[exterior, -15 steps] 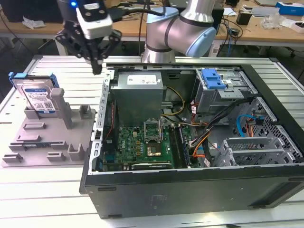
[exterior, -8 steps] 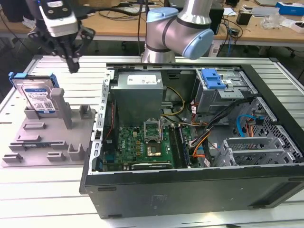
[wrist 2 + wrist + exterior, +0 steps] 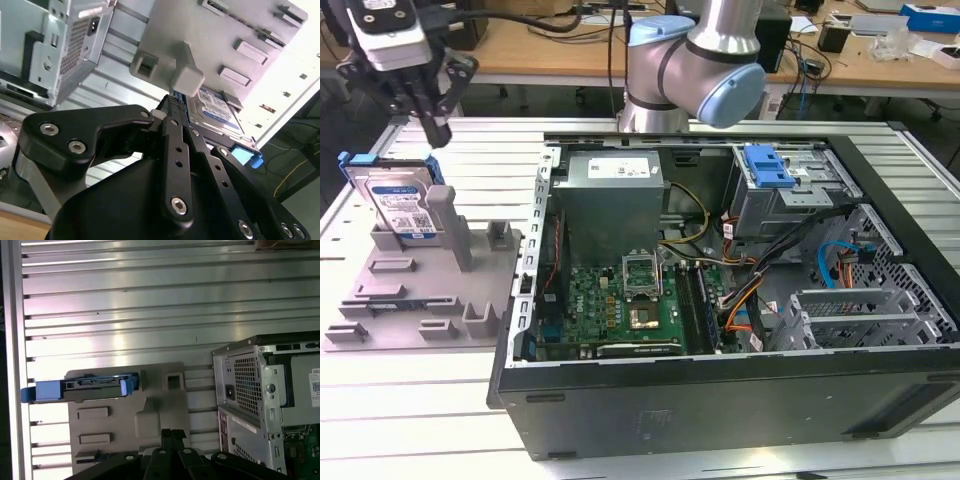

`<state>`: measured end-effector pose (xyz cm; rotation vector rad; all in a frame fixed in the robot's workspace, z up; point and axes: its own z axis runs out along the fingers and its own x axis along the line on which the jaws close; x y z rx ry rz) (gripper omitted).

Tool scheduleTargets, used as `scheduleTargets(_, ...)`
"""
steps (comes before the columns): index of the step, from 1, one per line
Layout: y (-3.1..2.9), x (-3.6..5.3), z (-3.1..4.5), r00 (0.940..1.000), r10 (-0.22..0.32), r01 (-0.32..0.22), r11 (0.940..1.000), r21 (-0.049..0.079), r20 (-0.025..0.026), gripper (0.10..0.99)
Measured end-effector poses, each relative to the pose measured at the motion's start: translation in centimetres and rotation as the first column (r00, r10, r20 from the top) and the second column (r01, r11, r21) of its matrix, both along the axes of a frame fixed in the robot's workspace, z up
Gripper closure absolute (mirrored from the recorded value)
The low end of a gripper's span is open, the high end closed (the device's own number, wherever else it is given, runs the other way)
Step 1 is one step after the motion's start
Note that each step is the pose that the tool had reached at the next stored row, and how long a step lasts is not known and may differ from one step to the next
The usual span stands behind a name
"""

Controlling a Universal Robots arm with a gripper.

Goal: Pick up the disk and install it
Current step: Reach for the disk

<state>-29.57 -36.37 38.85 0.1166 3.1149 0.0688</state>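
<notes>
Grey plastic makes the stand that sits on the silver table, at the exterior view's left of the open computer case. The disk stands up on its edge in a slot of this stand, with its blue frame around it. It is not in the case yet. The gripper hangs in the air above the disk and does not touch it. Its two black fingers look pressed together, with nothing between them. I think the job is at its first step, getting to the disk to pick it up. To grab it, the fingers would need to spread apart, line up with the thin top edge and come straight down, so they miss the tall grey post just beside the disk.
</notes>
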Motion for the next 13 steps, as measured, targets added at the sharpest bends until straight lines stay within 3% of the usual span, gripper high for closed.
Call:
scheduleTargets(7,1.72,-3.73,-0.18,1.0000,0.000,0.000,1.0000,0.000,-0.0006,0.980)
scheduleTargets(11,2.88,-5.16,-0.25,1.0000,0.000,0.000,1.0000,0.000,-0.0019,0.980)
scheduleTargets(13,2.97,-5.26,-0.25,1.0000,0.000,0.000,1.0000,0.000,-0.0021,0.980)
